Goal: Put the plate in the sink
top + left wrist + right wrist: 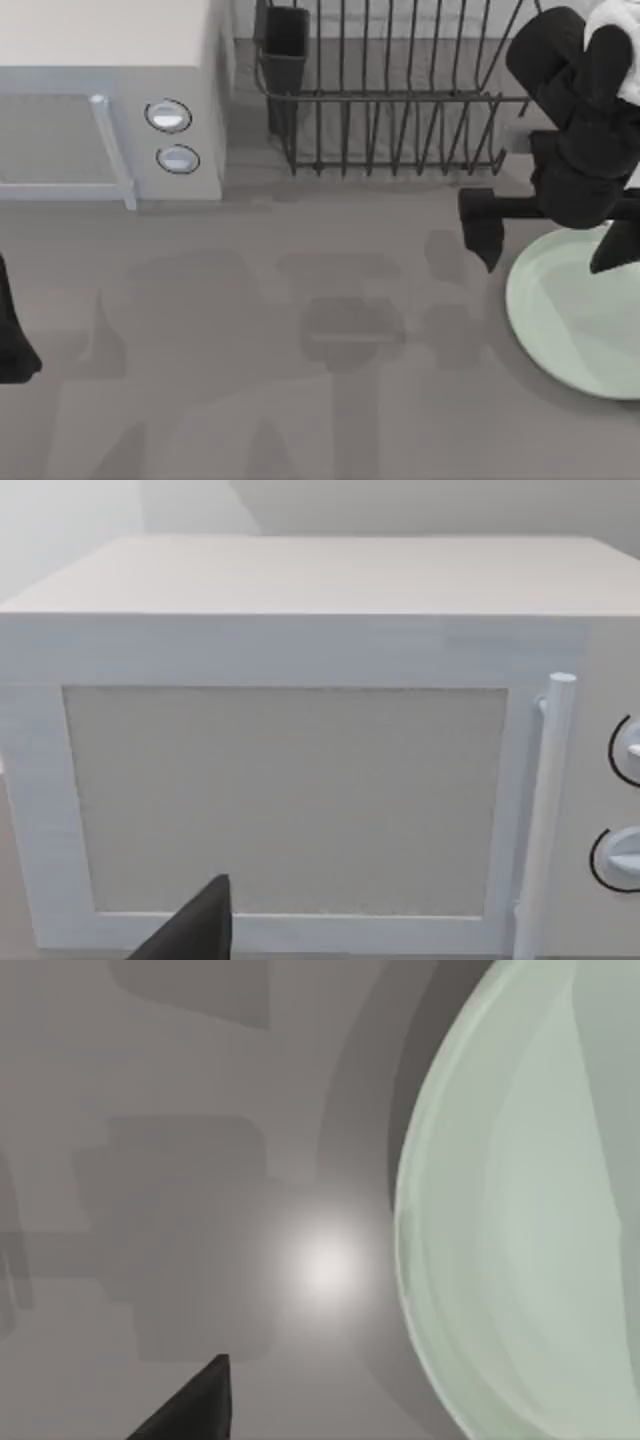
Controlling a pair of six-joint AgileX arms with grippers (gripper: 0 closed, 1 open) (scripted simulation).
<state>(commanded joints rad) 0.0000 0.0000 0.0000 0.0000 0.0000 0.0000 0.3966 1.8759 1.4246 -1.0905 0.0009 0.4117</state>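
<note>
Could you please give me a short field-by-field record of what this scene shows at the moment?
plate: round pale mint-green glossy plate lying flat on the grey table at its right edge, partly cut off by the top view
right hand: right hand over the plate's far rim, fingers spread, one finger over bare table beside the plate
left hand: left hand parked at the table's left edge
microwave: white box-shaped microwave at back left, door shut
dish rack: dark wire dish rack at the back, right of the microwave
plate in sink: not yet

The plate (570, 320) looks smooth and glossy; the table (300, 400) is matt grey.
</note>
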